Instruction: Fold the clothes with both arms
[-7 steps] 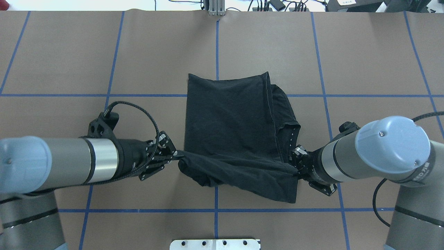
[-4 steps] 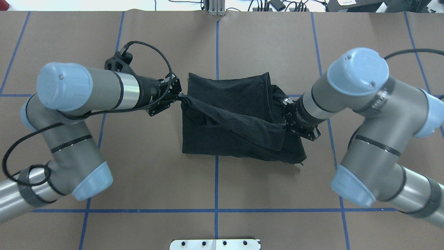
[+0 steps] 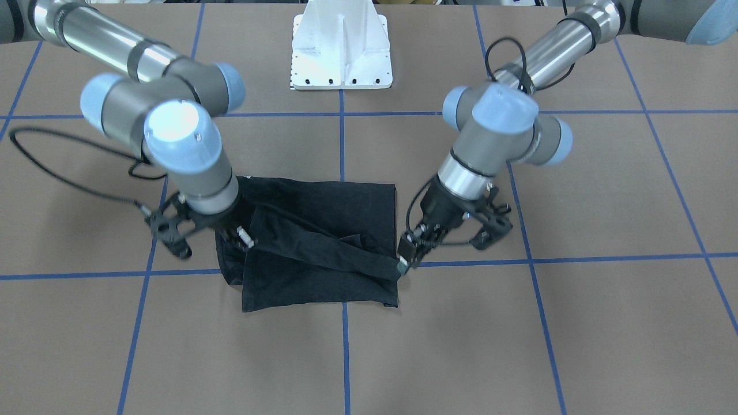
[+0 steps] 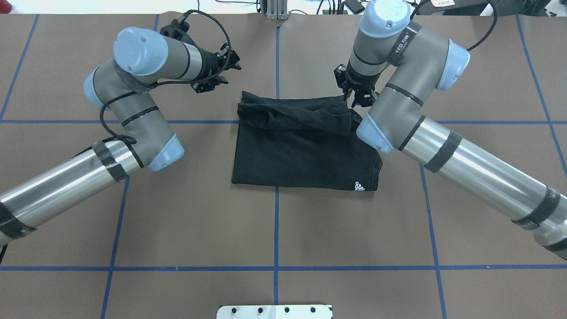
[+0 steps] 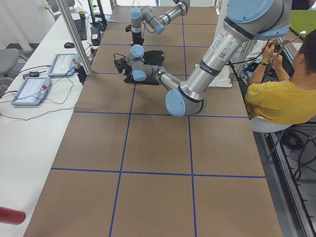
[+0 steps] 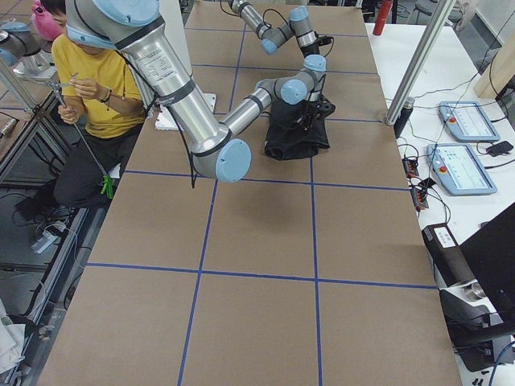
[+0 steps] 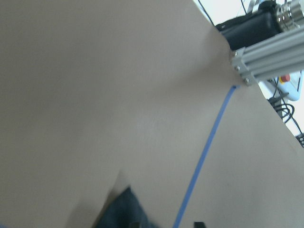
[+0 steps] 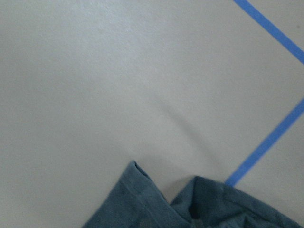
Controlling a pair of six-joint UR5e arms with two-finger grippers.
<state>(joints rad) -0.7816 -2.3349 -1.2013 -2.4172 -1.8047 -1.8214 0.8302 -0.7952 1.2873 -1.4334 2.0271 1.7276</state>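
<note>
The black T-shirt lies folded in the middle of the table, plain side up, with a small white logo at its near right corner. A wrinkled doubled layer runs along its far edge. In the overhead view my left gripper hovers beyond the shirt's far left corner, clear of the cloth and open. My right gripper is at the far right corner, partly open above the fabric. In the front-facing view, T-shirt, left gripper and right gripper show both tips at the fold's ends. The right wrist view shows a cloth hem.
Blue tape lines grid the brown table. The white base mount stands at the robot's edge, and an aluminium post at the far edge. A seated person in yellow is beside the table. Tablets and cables lie on a side bench.
Both arms carried the shirt's near edge across to the far side, doubling it over. The left gripper has let go and drawn back past the far left corner.
</note>
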